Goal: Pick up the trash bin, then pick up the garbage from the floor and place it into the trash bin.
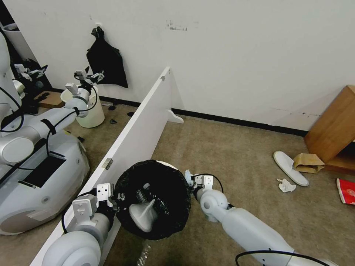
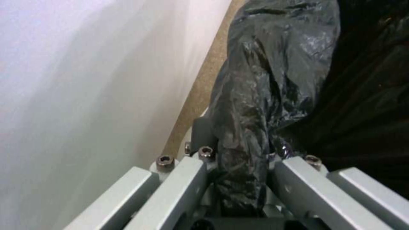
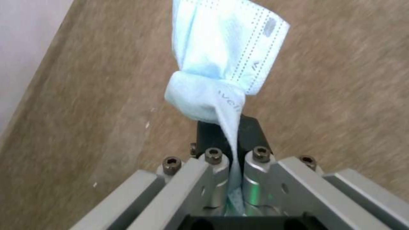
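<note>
The trash bin, white with a crinkled black bag over its rim, hangs tilted above the carpet. My left gripper is shut on its near-left rim, and the bag's fold is pinched between the jaws. A clear bottle and a pale curved item lie inside. My right gripper sits just right of the bin's rim, shut on a light-blue face mask that dangles over the carpet. More garbage lies at the right: a white slipper, a brown paper bag, a crumpled white tissue and a flat red item.
A white partition board runs along the bin's left side. Beyond it stand another robot and a pale unlined bin. A wooden cabinet stands at the right against the wall. Open carpet lies ahead.
</note>
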Robot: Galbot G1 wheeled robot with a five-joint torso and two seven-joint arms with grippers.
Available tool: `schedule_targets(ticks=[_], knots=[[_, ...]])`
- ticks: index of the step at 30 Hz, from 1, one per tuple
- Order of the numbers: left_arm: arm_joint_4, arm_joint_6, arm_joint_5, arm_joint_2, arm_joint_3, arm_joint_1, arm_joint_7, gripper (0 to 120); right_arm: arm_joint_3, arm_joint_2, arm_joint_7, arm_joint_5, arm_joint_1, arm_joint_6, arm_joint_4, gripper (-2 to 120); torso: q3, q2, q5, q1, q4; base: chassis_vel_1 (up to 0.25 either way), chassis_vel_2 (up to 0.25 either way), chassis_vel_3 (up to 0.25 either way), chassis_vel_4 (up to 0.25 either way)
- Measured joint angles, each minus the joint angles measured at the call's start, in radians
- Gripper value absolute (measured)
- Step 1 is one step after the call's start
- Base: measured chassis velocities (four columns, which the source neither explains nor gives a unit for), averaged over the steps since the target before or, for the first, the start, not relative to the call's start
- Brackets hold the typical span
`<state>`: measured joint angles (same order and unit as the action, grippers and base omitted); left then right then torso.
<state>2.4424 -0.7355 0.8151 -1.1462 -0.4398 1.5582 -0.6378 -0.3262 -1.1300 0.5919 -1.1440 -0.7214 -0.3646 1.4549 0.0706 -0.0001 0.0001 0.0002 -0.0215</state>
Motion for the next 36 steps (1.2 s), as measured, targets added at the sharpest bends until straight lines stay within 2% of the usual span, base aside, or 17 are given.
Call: schedule_targets(ticks=[12, 22, 30, 36], knots=[[0.001, 0.000, -0.015, -0.007, 0.025, -0.008, 0.004, 2, 0.043, 0.089, 0.020, -0.017, 0.021, 0.000, 0.051, 0, 0.000, 0.000, 0.0000, 0.000, 0.0000, 0.000, 0.000, 0.000, 0.000], [-0.014, 0.000, -0.015, -0.006, 0.046, -0.038, 0.006, 2, 0.090, 0.186, 0.022, -0.003, 0.014, 0.001, 0.165, 0, 0.000, 0.000, 0.0001, 0.000, 0.0000, 0.000, 0.000, 0.000, 0.000], [-0.048, 0.000, -0.008, -0.003, 0.090, -0.086, 0.004, 2, 0.174, 0.287, 0.015, 0.008, -0.029, 0.003, 0.271, 0, 0.000, 0.000, 0.0001, 0.000, 0.0000, 0.000, 0.000, 0.000, 0.000], [-0.074, 0.000, -0.008, -0.005, 0.130, -0.118, 0.003, 2, 0.277, 0.368, -0.006, 0.036, -0.113, 0.009, 0.349, 0, 0.000, 0.000, 0.0000, 0.000, 0.0000, 0.000, 0.000, 0.000, 0.000]])
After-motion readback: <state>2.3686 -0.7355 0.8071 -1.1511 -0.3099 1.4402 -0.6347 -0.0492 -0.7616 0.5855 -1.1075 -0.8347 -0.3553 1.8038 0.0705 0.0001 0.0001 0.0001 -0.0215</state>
